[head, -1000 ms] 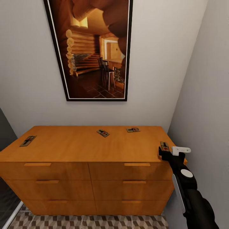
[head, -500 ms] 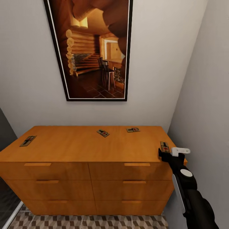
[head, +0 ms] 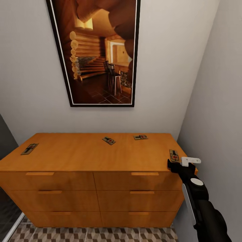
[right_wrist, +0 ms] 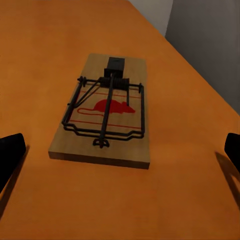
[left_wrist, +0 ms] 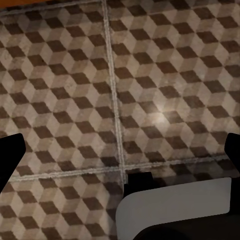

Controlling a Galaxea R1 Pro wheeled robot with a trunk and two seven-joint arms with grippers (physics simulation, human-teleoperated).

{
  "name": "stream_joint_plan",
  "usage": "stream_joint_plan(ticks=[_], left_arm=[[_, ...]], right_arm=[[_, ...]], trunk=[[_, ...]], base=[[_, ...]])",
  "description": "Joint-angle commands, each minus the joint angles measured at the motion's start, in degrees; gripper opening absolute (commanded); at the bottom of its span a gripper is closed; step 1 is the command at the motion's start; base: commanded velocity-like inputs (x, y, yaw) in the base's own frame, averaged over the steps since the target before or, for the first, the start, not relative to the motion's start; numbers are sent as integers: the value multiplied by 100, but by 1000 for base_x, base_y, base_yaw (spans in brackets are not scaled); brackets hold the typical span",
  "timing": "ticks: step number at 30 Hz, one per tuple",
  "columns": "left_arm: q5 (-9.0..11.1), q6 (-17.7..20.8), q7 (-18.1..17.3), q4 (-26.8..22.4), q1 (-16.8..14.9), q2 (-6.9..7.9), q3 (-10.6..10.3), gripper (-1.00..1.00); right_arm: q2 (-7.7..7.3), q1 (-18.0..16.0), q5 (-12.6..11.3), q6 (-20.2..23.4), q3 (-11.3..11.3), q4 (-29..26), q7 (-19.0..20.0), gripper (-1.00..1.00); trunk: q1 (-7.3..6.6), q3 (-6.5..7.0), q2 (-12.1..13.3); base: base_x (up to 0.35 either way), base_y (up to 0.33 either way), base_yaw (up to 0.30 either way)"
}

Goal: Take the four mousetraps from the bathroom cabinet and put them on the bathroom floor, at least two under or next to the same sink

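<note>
Four mousetraps lie on top of the orange-wood cabinet (head: 87,158): one at the far left (head: 29,148), one near the middle back (head: 109,140), one further right (head: 140,137), and one at the front right corner (head: 174,156). My right gripper (head: 178,162) hovers at that corner, open. In the right wrist view this mousetrap (right_wrist: 107,112), tan wood with a red mouse print and a dark wire bar, lies just ahead of and between the spread fingertips (right_wrist: 10,152). My left gripper (left_wrist: 121,150) is open over the bathroom floor (left_wrist: 160,75) and holds nothing.
A large framed picture (head: 97,50) hangs on the wall above the cabinet. A grey side wall (head: 215,111) stands close against the cabinet's right end and my right arm. Patterned floor tiles (head: 94,233) show below the drawer fronts. A dark panel (head: 5,201) is at the left.
My right gripper has sunk slightly at the cabinet's front right corner, beside the nearest mousetrap. The mousetraps have not moved.
</note>
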Motion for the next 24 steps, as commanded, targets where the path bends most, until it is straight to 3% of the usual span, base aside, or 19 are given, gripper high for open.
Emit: stream_joint_plan(ticks=[1, 15, 24], left_arm=[[-1, -34, -3, 18, -9, 1, -26, 100], [-2, -34, -3, 18, -9, 1, -26, 100], [-4, -34, -3, 18, -9, 1, -26, 100]], right_arm=[[5, 0, 21, 34, -3, 48, 21, 100], [11, -1, 21, 36, 6, 48, 21, 100], [14, -2, 21, 36, 15, 48, 21, 100]], trunk=[[0, -6, -3], [0, -6, -3], [0, -6, -3]], base=[[0, 0, 0], [5, 0, 0], [130, 0, 0]])
